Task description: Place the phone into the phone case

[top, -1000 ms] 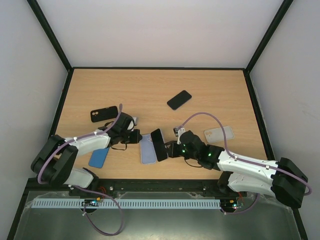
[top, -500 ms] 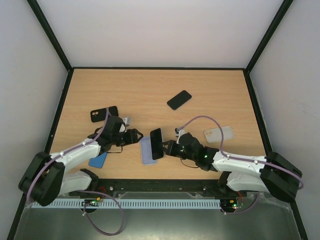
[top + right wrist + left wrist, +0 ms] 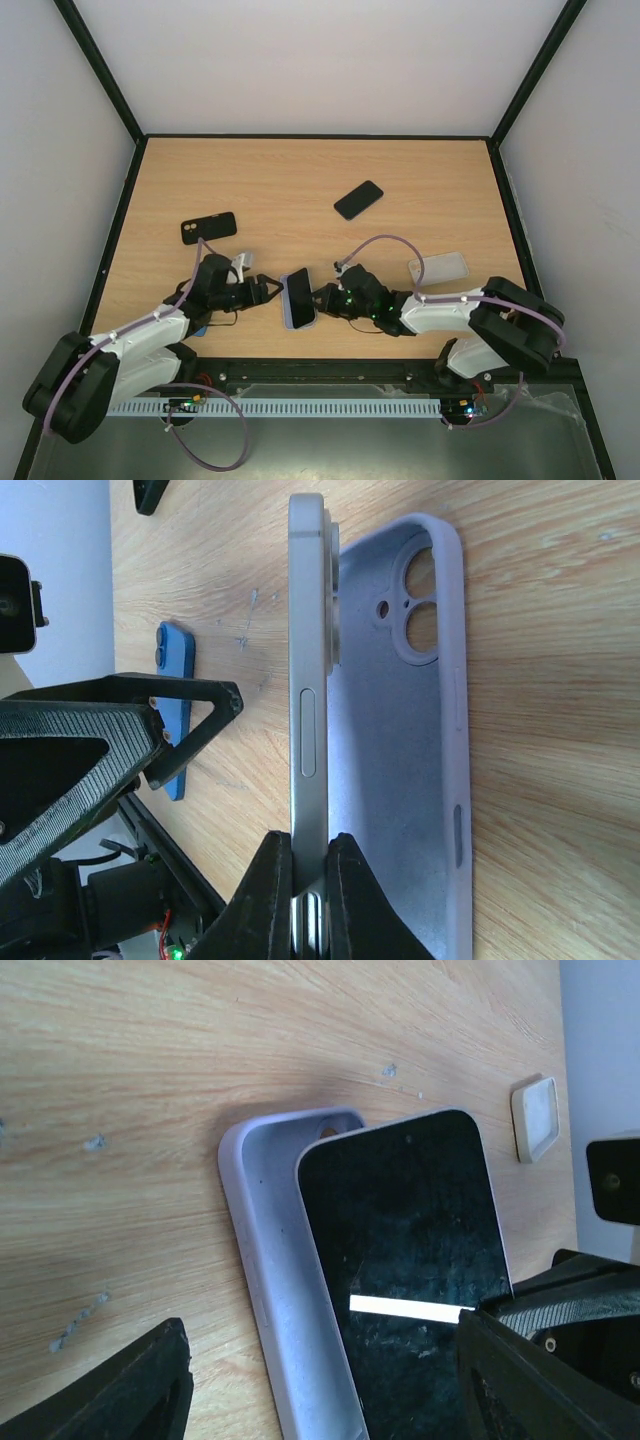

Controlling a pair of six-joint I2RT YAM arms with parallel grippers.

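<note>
Phone [image 3: 308, 720] pinched edge-on by right gripper [image 3: 308, 844] | tilted over lilac case [image 3: 400, 780] | left gripper [image 3: 267, 291] spread wide, just beside it

No legible text, brand, number or sign anywhere in these views. Dark screen on the phone [image 3: 400, 1260], with only a pale bar of reflected light across it. Plain lilac inside the phone case [image 3: 280, 1250], unmarked.

Black phone [image 3: 358, 199] mid-table, well apart from black case [image 3: 208, 228] at left. Clear case [image 3: 438, 268] at right. Blue case [image 3: 172, 712] flat on wooden table [image 3: 300, 170].
</note>
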